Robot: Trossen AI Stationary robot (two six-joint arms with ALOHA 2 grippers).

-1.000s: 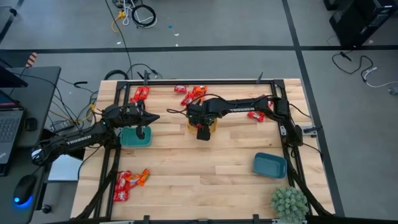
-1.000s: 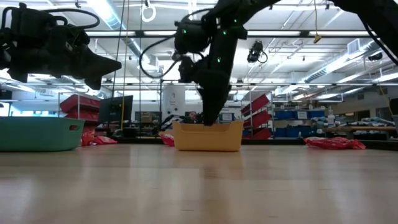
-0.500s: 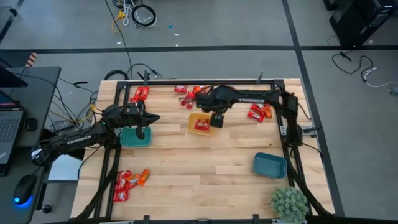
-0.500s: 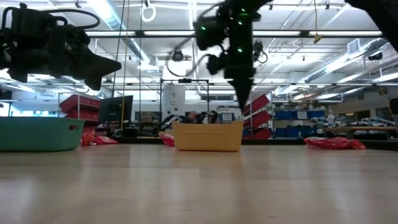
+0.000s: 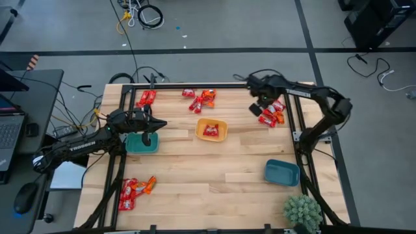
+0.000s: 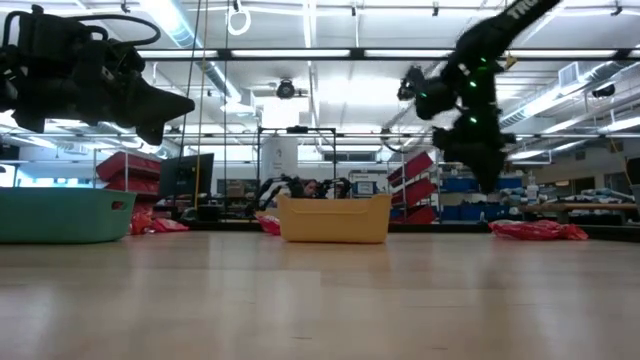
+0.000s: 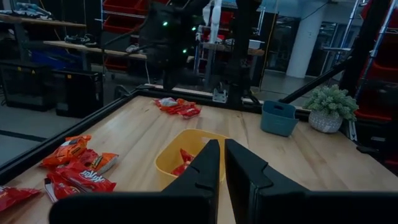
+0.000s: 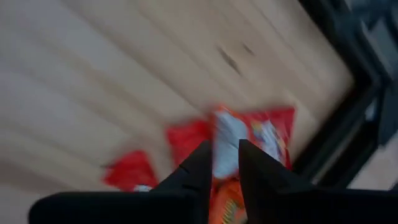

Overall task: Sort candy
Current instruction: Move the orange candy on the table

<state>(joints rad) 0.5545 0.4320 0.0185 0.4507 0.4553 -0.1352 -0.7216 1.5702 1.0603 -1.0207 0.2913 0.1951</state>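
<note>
Candy in red and orange wrappers lies in piles: at the far middle (image 5: 200, 99), far left (image 5: 146, 98), near left (image 5: 135, 189) and far right (image 5: 272, 116). One red candy (image 5: 210, 131) lies in the yellow bowl (image 5: 222, 125). My right gripper (image 5: 263, 103) hangs above the far-right pile (image 8: 255, 134), pointing steeply down, its fingers (image 8: 225, 146) a narrow gap apart with nothing between them. My left gripper (image 5: 162, 123) is shut and points level, above the teal bowl (image 5: 133, 148).
A blue bowl (image 5: 281, 173) stands near the right edge, and a potted plant (image 5: 302, 211) is at the near right corner. A black frame runs along the table's edges. Bare wood stretches across the table's middle and near side.
My right gripper has risen out of the yellow bowl and swung fast toward the table's far right, rolling as it went, and now hangs over the candy pile there. A red candy now shows lying in the yellow bowl.
</note>
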